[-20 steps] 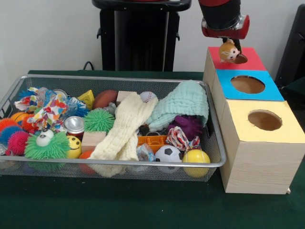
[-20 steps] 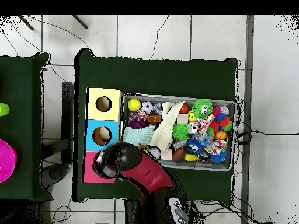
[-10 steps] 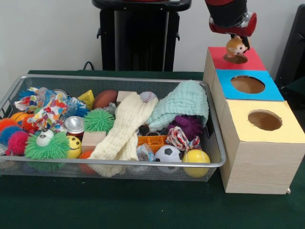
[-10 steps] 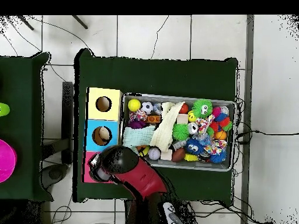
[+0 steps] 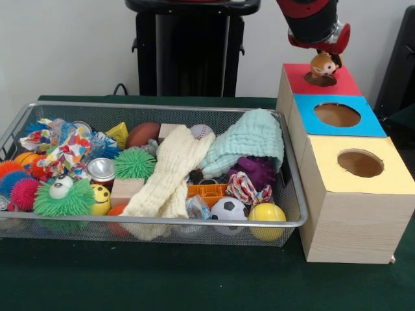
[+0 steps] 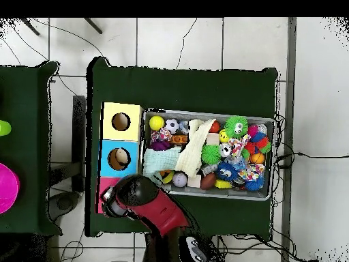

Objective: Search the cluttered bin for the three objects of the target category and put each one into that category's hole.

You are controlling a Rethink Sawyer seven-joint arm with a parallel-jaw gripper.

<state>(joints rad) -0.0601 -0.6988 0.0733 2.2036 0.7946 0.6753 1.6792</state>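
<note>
Our gripper (image 5: pixel 322 57) hangs from the red and black arm (image 5: pixel 311 23) at the top right of the front view, closed on a small brown and cream soft toy animal (image 5: pixel 322 65) that dangles directly over the round hole (image 5: pixel 320 80) in the red-faced pale wooden box (image 5: pixel 337 81); we cannot tell whether the toy touches the rim. Next toward the camera we see the blue-faced wooden box (image 5: pixel 363 120) and then the yellow-faced wooden box (image 5: pixel 353 194), the three touching in a row. Just beside them sits the wide silver wire-mesh basket (image 5: pixel 149 223), crowded with a cream knitted cloth (image 5: pixel 170 175), a mint-green cloth (image 5: pixel 249 139), a green spiky rubber ball (image 5: pixel 134 163), a small soccer ball (image 5: pixel 229 210) and a plain yellow ball (image 5: pixel 266 217). All of this rests on a bench (image 5: pixel 194 278) covered in dark green felt, with the black pedestal (image 5: pixel 188 48) and a pale wall behind.

From overhead, we find the arm (image 6: pixel 153 208) reaching from the bottom and covering most of the red-faced box (image 6: pixel 102 205), so the gripper and toy are hidden. The basket (image 6: pixel 266 194) lies to the right of the boxes. The bench (image 6: pixel 191 85) stands on a pale tiled floor (image 6: pixel 313 102) crossed by thin cables, and a second green bench (image 6: pixel 27 89) sits at the left edge.
</note>
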